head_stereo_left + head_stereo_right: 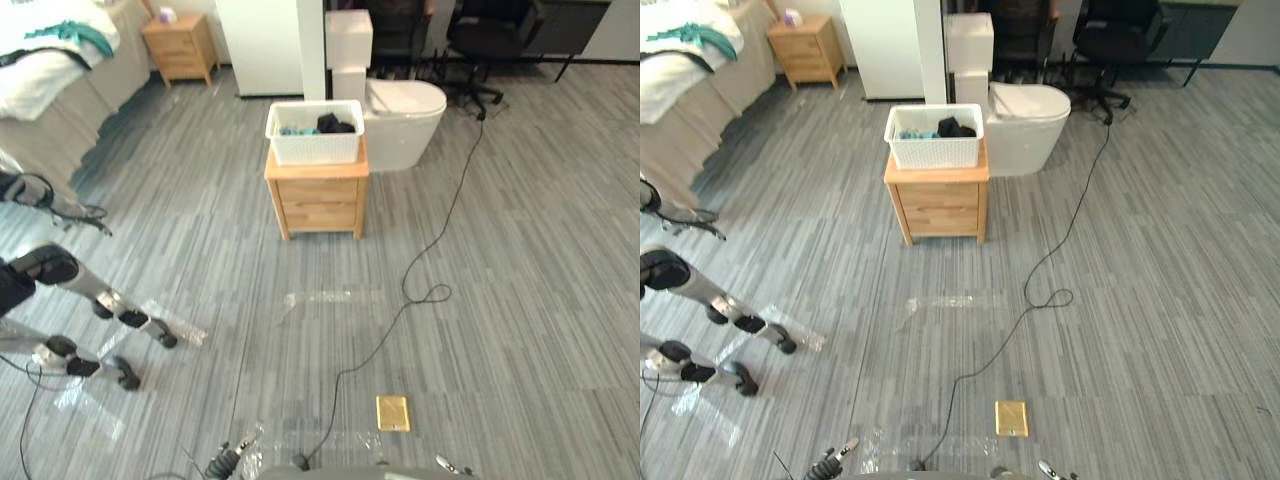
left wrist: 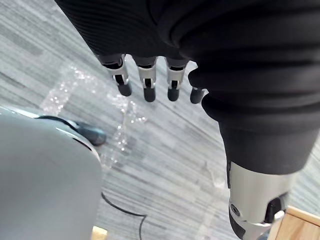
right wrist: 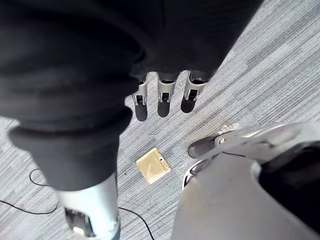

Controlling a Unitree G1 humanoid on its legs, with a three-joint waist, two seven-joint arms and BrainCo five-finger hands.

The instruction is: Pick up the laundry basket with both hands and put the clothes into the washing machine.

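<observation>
The white perforated plastic laundry basket of clothes is observed unlifted on a light wooden cabinet. The left hand and right hand are held slack-fingered and empty; no step is yet done.

I'm seeing a white lattice basket, black and teal clothes, pale wood cabinet, grey streaked floor, brass plate. My left hand and right hand are showing silver, dark-tipped, black-ribbed.
</observation>
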